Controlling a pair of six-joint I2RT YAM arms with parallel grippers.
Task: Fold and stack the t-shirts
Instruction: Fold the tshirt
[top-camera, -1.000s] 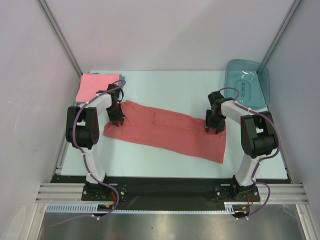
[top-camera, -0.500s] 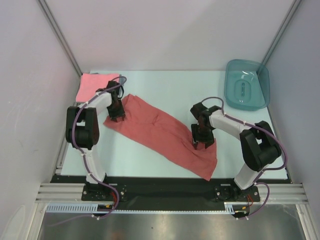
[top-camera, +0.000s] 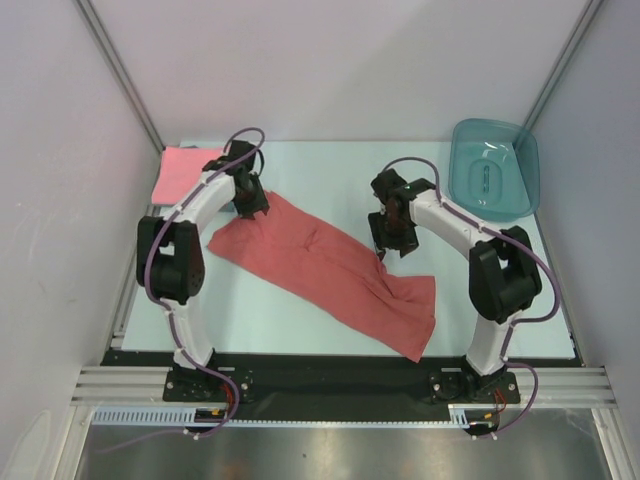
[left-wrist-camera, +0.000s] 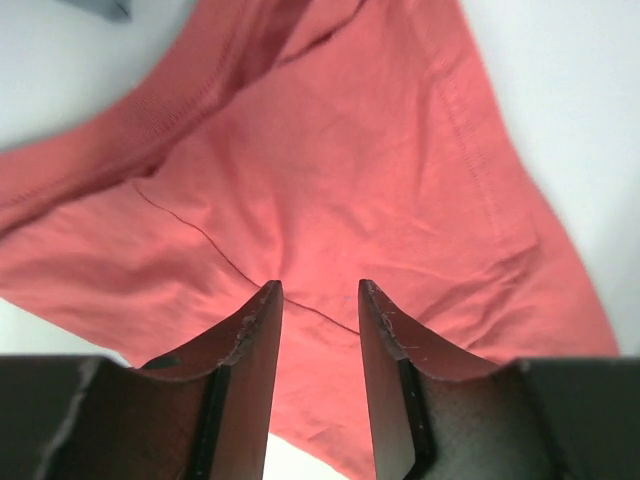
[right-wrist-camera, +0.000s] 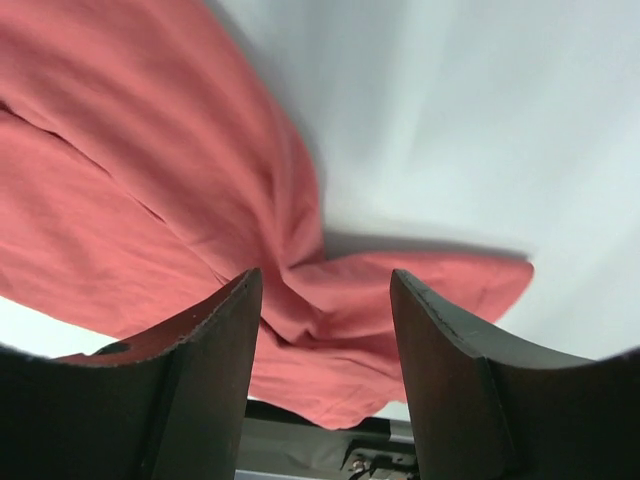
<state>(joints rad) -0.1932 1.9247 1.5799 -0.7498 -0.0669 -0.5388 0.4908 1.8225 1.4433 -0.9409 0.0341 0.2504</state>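
Note:
A brick-red t-shirt (top-camera: 330, 270) lies folded into a long strip, running diagonally from the back left to the near right of the table. My left gripper (top-camera: 252, 205) hovers open over its back-left end; the cloth (left-wrist-camera: 330, 170) shows below the fingers, with nothing between them (left-wrist-camera: 318, 288). My right gripper (top-camera: 385, 240) stands open just above the strip's far edge, and the crumpled near-right end (right-wrist-camera: 400, 290) is visible beyond its empty jaws (right-wrist-camera: 325, 275). A folded pink t-shirt (top-camera: 180, 170) sits at the back left. A grey-blue corner (left-wrist-camera: 105, 8) peeks in beside the red cloth.
A teal translucent tub (top-camera: 495, 170) stands at the back right corner. White walls close in the table on three sides. A black rail (top-camera: 320, 375) with both arm bases runs along the near edge.
The right gripper dragged the shirt's right end toward the near edge, then let go and rose toward the back. The left gripper opened and shifted back. The strip now lies diagonally.

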